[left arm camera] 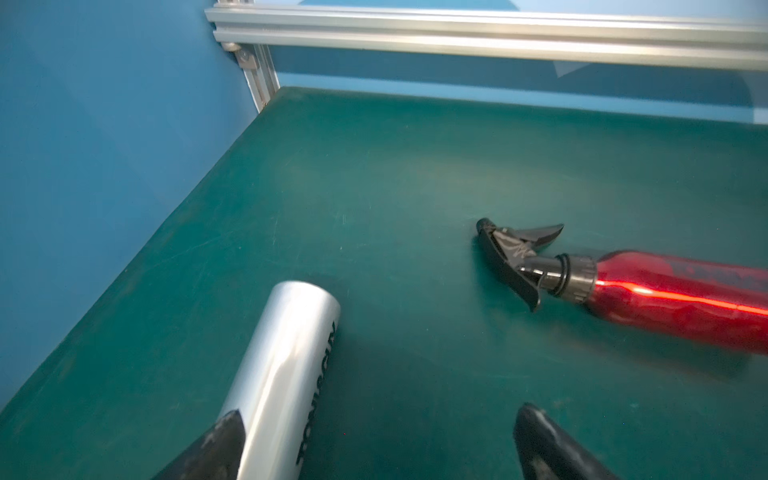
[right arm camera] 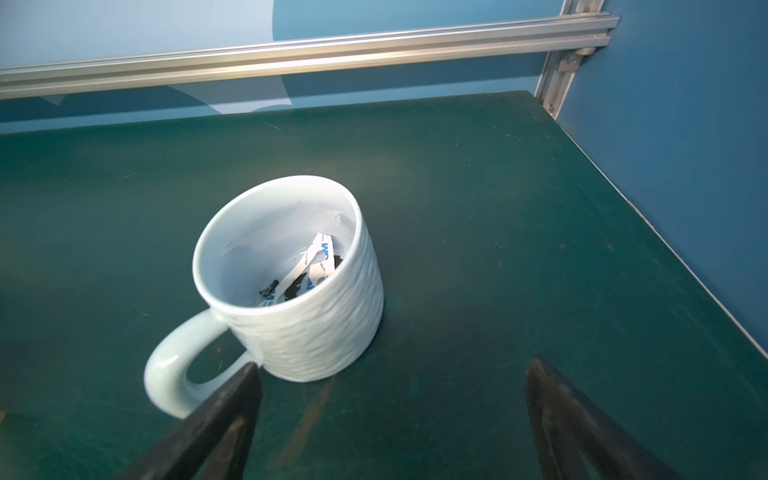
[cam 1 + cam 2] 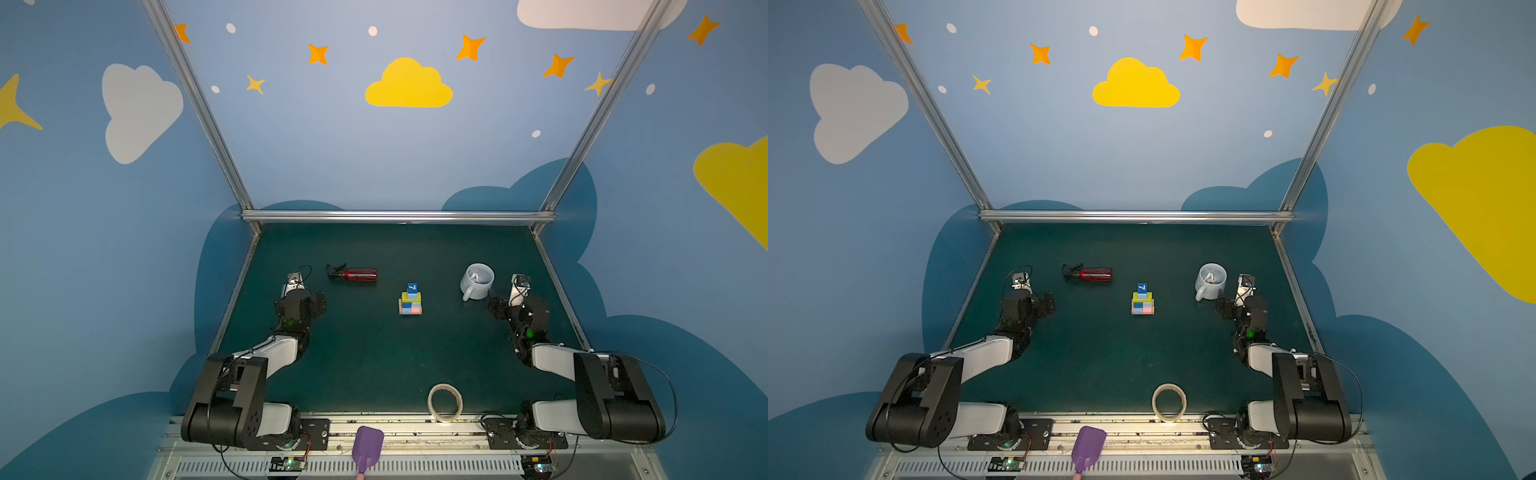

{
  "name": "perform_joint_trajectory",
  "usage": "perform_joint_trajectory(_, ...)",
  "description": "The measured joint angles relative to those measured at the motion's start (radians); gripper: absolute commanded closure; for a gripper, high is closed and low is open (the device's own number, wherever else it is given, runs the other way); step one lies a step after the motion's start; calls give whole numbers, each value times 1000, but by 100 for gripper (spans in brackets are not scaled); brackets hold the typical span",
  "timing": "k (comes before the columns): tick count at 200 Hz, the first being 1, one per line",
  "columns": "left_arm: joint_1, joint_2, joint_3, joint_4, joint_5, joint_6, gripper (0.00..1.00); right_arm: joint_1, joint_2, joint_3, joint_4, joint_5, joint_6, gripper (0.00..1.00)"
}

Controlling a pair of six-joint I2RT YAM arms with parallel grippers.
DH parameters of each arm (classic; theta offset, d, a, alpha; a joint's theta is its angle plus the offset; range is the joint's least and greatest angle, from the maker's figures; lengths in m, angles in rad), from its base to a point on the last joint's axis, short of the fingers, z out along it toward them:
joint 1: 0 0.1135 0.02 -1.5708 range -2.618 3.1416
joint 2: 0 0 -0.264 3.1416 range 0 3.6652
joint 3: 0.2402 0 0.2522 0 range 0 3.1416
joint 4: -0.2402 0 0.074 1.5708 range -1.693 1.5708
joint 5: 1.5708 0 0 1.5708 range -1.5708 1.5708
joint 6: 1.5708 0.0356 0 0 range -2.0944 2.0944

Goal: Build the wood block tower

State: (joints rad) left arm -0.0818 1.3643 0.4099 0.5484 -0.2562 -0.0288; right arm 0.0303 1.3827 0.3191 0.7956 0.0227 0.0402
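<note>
The left gripper (image 1: 380, 415) and right gripper (image 2: 395, 365) both hung released, holding nothing.
A silver cylinder (image 1: 282, 374) lay between the left jaws, close to one side, with the red spray bottle (image 1: 665, 299) beyond it. A white mug (image 2: 299, 299) stood just ahead of the right jaws. Well apart from both, in the middle of the green mat (image 3: 374, 353), the wood block tower (image 3: 410, 300) stood stacked, a blue "7" cube (image 3: 412, 287) on top of a yellow-green block (image 3: 411, 297).
</note>
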Motion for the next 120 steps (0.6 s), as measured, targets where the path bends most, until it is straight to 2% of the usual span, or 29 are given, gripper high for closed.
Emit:
perform_joint_trajectory(38, 30, 76, -6, 117, 73, 8, 0, -3, 130, 0, 98, -23, -16, 4)
perform_joint_trajectory(82, 83, 149, -5, 159, 193, 5, 0, -14, 134, 26, 75, -81, -27, 4)
perform_joint_trajectory(120, 117, 155, -3, 170, 245, -11, 0, -21, 134, 60, 59, -122, -31, 4)
